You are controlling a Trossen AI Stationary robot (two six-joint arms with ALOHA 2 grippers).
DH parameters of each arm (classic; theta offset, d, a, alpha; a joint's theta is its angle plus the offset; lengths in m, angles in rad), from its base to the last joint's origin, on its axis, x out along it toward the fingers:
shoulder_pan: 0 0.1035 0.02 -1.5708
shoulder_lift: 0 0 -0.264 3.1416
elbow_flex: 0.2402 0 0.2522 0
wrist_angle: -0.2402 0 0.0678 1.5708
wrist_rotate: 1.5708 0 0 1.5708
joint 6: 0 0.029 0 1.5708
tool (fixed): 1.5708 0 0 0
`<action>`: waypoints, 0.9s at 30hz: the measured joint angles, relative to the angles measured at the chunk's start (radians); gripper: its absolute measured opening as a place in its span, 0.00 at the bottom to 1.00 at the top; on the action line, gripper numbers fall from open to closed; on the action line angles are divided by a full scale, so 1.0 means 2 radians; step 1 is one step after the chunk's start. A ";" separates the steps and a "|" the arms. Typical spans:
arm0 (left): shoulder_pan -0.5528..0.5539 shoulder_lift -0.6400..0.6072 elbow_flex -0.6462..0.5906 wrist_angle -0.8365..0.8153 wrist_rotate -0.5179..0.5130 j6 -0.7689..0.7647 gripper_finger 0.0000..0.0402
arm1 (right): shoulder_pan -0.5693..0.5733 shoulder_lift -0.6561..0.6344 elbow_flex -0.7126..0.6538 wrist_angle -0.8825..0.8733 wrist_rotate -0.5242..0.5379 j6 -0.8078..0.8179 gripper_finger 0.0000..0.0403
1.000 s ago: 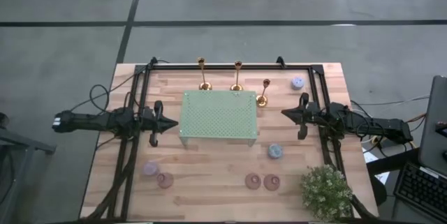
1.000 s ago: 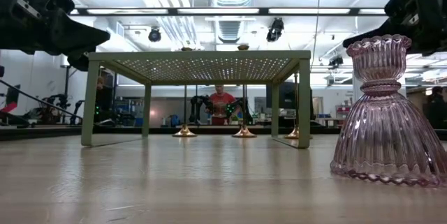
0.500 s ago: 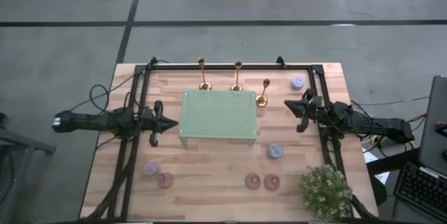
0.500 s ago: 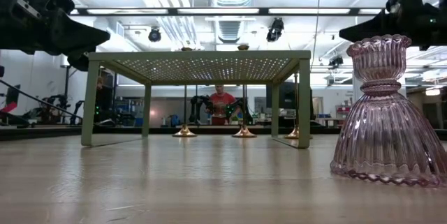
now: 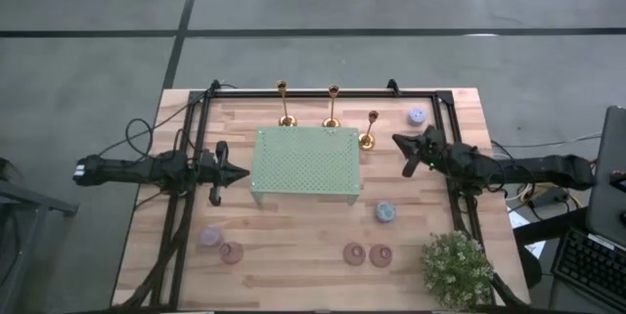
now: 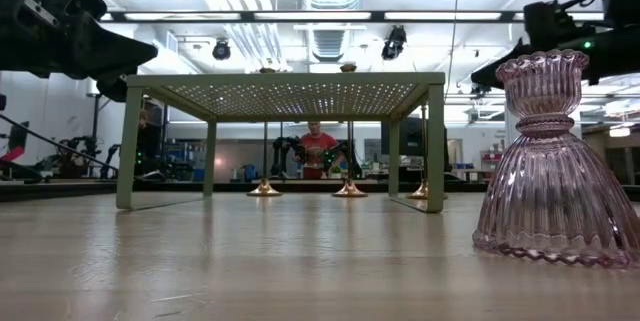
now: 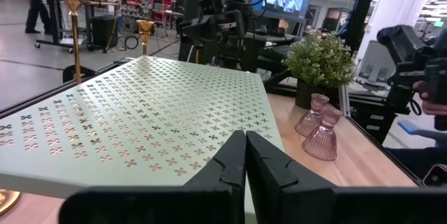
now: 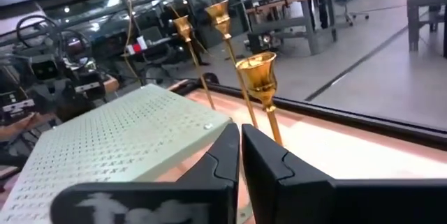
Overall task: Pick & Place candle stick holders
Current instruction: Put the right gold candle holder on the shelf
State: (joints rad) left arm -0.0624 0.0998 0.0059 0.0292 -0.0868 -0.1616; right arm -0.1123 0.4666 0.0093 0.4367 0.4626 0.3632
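Three gold candlesticks stand upright on their round bases along the table's far side: one far left (image 5: 285,104), one in the middle (image 5: 333,106), one nearer and to the right (image 5: 369,130), beside the green perforated stand (image 5: 306,162). My right gripper (image 5: 395,140) is shut and empty, above the table just right of the nearest candlestick (image 8: 257,77), and it points at that candlestick. My left gripper (image 5: 246,171) is shut and empty at the stand's left edge; its fingers (image 7: 244,144) point over the stand's top.
Small squat pieces stand around: lavender (image 5: 417,115), blue (image 5: 385,211), two pink ones (image 5: 367,253) near the front, and two more at front left (image 5: 221,246). A potted plant (image 5: 457,267) stands at front right. A pink glass piece (image 6: 550,161) fills the low view's right.
My right gripper has gone toward the table's far edge and a little left, toward the nearest candlestick, and has turned to point at it. Its fingers have stayed shut.
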 joint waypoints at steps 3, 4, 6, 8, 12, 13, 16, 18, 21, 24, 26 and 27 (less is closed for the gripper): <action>0.000 0.000 0.000 0.000 0.000 0.000 0.03 | -0.004 0.044 0.000 0.041 0.017 -0.007 0.11; 0.000 0.000 0.000 0.000 0.000 0.000 0.03 | -0.006 0.057 0.000 0.057 0.018 -0.011 0.14; 0.000 0.000 0.000 0.000 0.000 0.000 0.03 | -0.013 0.080 0.000 0.088 0.018 -0.020 0.21; 0.000 0.000 0.000 0.000 0.000 0.000 0.03 | -0.018 0.100 0.000 0.117 0.018 -0.032 0.27; 0.000 0.000 0.000 0.000 0.000 0.000 0.03 | -0.019 0.139 0.010 0.144 0.017 -0.050 0.40; 0.000 0.000 0.000 0.000 0.000 0.000 0.03 | -0.019 0.150 0.016 0.142 0.017 -0.051 0.42; 0.000 0.000 0.000 0.000 0.000 0.000 0.03 | -0.020 0.188 0.038 0.142 0.018 -0.056 0.49; 0.000 0.000 0.000 0.000 0.000 0.000 0.03 | -0.019 0.214 0.052 0.140 0.018 -0.080 0.52; 0.000 0.000 0.000 0.000 0.000 0.000 0.03 | -0.019 0.250 0.074 0.140 0.031 -0.097 0.54; 0.000 0.000 0.000 0.000 0.000 0.000 0.03 | -0.019 0.280 0.091 0.139 0.033 -0.113 0.55; 0.000 0.000 0.000 0.000 0.000 0.000 0.03 | -0.019 0.298 0.101 0.139 0.039 -0.121 0.55; 0.000 0.000 0.000 0.000 0.000 0.000 0.03 | -0.019 0.306 0.105 0.139 0.047 -0.124 0.55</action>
State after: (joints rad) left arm -0.0624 0.1001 0.0059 0.0292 -0.0868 -0.1615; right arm -0.1509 1.0779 0.2201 0.7143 0.5574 0.1159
